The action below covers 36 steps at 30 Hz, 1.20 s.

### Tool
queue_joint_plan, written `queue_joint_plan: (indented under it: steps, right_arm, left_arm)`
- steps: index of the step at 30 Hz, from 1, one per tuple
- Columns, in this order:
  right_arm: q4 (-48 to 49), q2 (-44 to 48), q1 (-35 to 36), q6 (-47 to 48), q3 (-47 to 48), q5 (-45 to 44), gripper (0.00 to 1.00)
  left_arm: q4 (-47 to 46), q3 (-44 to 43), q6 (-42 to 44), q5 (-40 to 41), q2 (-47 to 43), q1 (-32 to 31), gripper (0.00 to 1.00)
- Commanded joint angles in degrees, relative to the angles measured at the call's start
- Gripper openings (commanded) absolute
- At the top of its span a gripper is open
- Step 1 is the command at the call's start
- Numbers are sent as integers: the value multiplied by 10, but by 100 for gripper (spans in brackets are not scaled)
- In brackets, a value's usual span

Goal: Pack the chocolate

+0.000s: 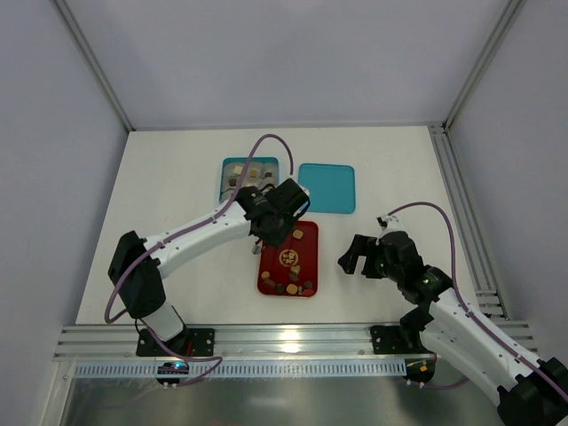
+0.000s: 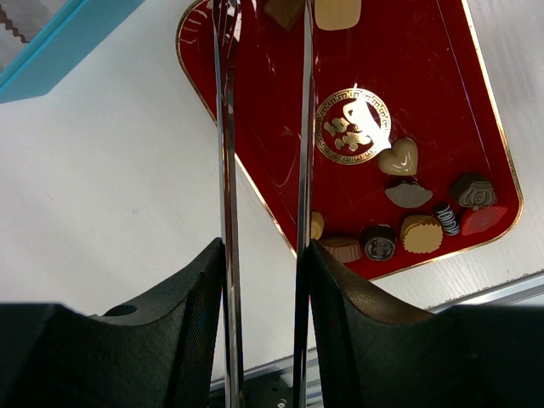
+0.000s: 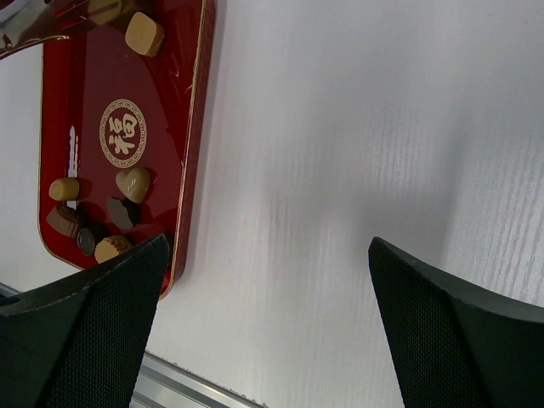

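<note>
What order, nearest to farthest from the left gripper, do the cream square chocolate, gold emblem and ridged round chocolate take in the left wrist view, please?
From the left gripper:
1. cream square chocolate, top edge, right beside it.
2. gold emblem, middle of the red tray.
3. ridged round chocolate, lower-right end row.

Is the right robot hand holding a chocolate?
No, the right gripper is wide open above the white table, with nothing between its jaws.
</note>
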<state>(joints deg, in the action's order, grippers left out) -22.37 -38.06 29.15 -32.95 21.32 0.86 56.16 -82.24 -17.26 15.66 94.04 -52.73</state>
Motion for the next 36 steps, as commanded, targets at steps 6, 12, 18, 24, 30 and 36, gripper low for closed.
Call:
queue_joint_plan:
  steps: [6, 12, 18, 24, 30, 36]
  right_arm:
    - [8, 5, 2, 1, 8, 1, 100]
    - [7, 6, 2, 1, 8, 1, 100]
    - [7, 7, 2, 0, 8, 1, 100]
    - [7, 8, 2, -1, 8, 1, 100]
    - [6, 9, 2, -1, 8, 1, 100]
    - [7, 9, 2, -1, 7, 1, 100]
  left_arm:
    - [-30, -2, 14, -34, -2, 4, 42]
    - [-33, 3, 15, -41, -1, 4, 42]
    - [-33, 4, 15, -41, -3, 4, 41]
    - [-34, 8, 15, -52, -7, 4, 41]
    - [-32, 12, 11, -56, -11, 4, 41]
    - [-27, 18, -1, -61, -22, 4, 41]
